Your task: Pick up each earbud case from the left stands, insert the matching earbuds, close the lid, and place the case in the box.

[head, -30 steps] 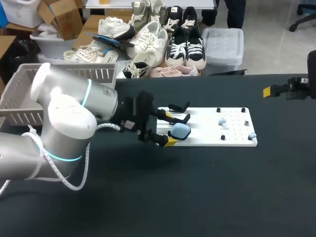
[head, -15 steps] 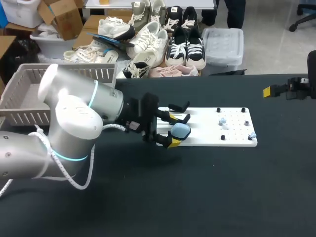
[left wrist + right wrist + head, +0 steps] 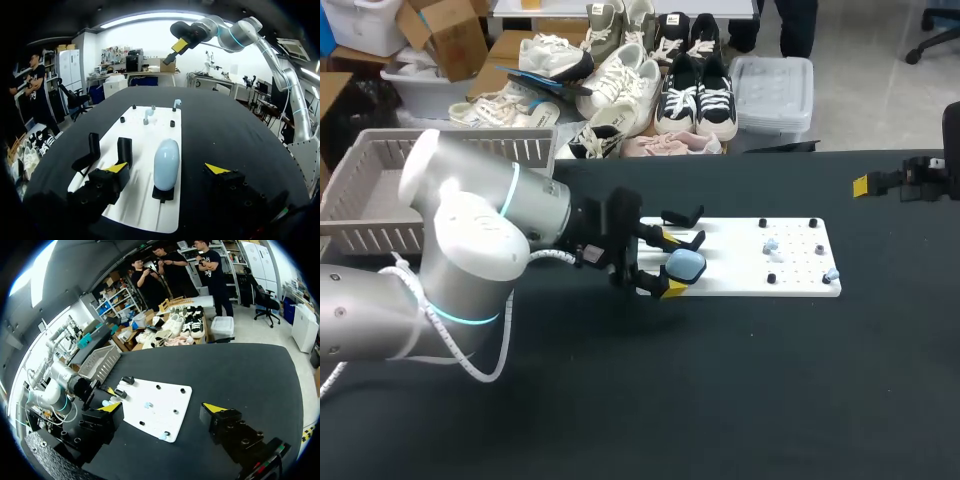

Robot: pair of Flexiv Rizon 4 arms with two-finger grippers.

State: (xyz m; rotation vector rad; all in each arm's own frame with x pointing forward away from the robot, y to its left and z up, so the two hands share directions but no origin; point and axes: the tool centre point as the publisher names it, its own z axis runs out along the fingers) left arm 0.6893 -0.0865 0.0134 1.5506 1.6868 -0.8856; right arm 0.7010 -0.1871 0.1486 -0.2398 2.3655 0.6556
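Pale-blue earbud case (image 3: 166, 156) points lengthwise away inside the spread left pincer (image 3: 166, 168); right pincer (image 3: 162, 407) likewise spread.

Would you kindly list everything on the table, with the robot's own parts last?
Table: one, black.
Board: one, white, mid-table.
Stands: three, black, board's left end; two empty.
Earbud case: one, light blue, on the third stand.
Earbuds: two, light blue, board's right half.
Pegs: several, black, near the earbuds.
Basket: one, pale grey, table's far left corner.
Left gripper: one, yellow-tipped, open, a finger each side of the earbud case.
Right gripper: one, yellow-tipped, open, empty, table's far right edge.
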